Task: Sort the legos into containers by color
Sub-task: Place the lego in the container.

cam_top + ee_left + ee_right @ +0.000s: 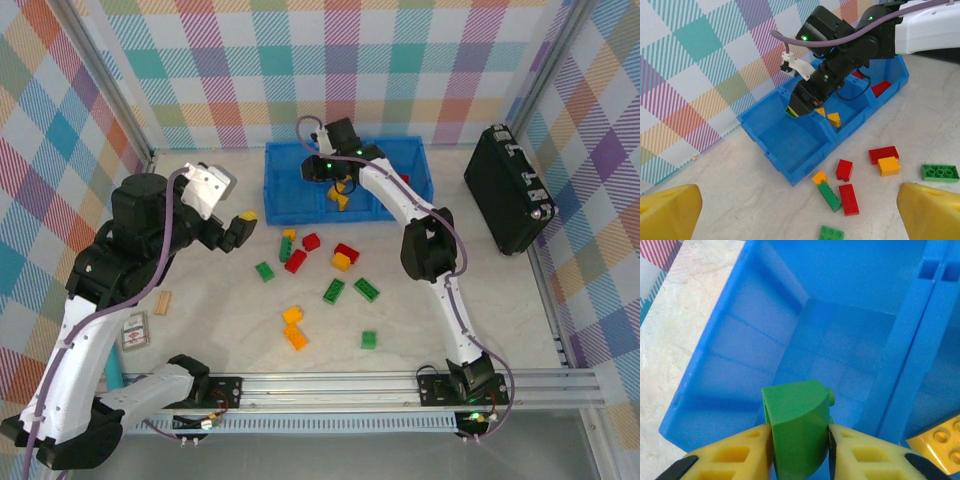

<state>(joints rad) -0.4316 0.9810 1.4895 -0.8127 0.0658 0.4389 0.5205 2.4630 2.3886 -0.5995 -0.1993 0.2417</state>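
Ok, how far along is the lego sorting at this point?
Roughly early to midway. Done: in the blue tray, yellow bricks lie in the middle compartment and red bricks in the right compartment. In hand: the right gripper pinches a green brick above the bare left compartment. Left: about a dozen loose bricks of all three colors on the table; the left gripper is open and empty.

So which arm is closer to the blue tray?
Right. The right tool is over the tray, holding a green brick; the left tool hangs beside the tray's near left corner.
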